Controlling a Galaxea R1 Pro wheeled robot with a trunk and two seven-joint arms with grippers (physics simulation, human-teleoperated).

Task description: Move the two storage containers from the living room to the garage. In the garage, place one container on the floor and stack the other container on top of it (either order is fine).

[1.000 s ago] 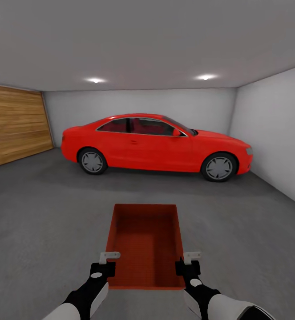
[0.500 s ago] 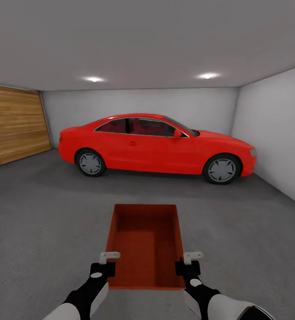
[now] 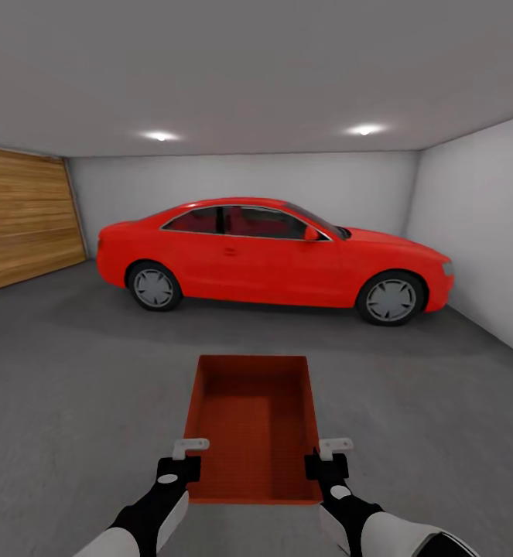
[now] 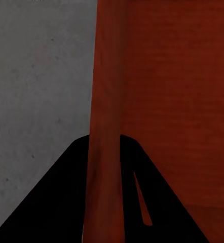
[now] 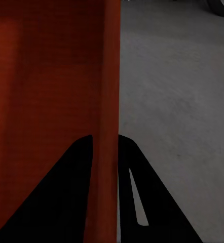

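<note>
One orange-red storage container (image 3: 252, 422) is held level in front of me, over the dark grey garage floor (image 3: 70, 371). My left gripper (image 3: 188, 449) is shut on its left side wall near the close end, and my right gripper (image 3: 332, 447) is shut on the right side wall opposite. In the left wrist view the thin container wall (image 4: 107, 101) runs between the dark fingers of the left gripper (image 4: 106, 147). The right wrist view shows the container wall (image 5: 108, 76) clamped the same way in the right gripper (image 5: 106, 144). The container is empty.
A red car (image 3: 271, 255) stands side-on across the far part of the garage. A wood-plank door (image 3: 20, 216) closes the left side and a white wall (image 3: 480, 232) the right. Bare grey floor lies between the container and the car.
The whole view has crept forward: the car looks slightly larger and nearer. The container and both grippers keep the same place in the picture.
</note>
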